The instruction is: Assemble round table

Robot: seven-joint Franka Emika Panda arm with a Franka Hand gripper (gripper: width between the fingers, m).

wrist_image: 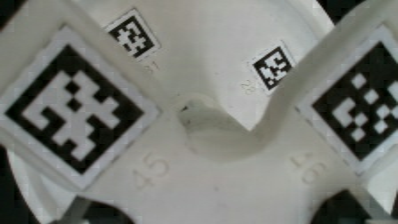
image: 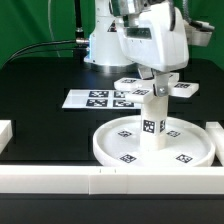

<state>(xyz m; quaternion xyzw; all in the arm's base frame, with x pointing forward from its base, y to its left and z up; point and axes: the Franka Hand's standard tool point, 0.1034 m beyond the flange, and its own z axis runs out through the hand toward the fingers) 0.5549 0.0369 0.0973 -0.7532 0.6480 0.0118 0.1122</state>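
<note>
The exterior view looked across the black table [image: 40,110] from its front edge, slightly raised and angled down, at middling range. The round disc [image: 120,148] sat low at about 5 o'clock from the picture's centre, the marker board [image: 100,98] just left of centre, and the arm's white base [image: 105,40] at 12 o'clock. The wrist view looked from very near, so that the tagged white cross-shaped foot [wrist_image: 214,120] filled much of the picture. Both views shared that foot [image: 160,84], seen small in the exterior view at 2 o'clock from centre.
</note>
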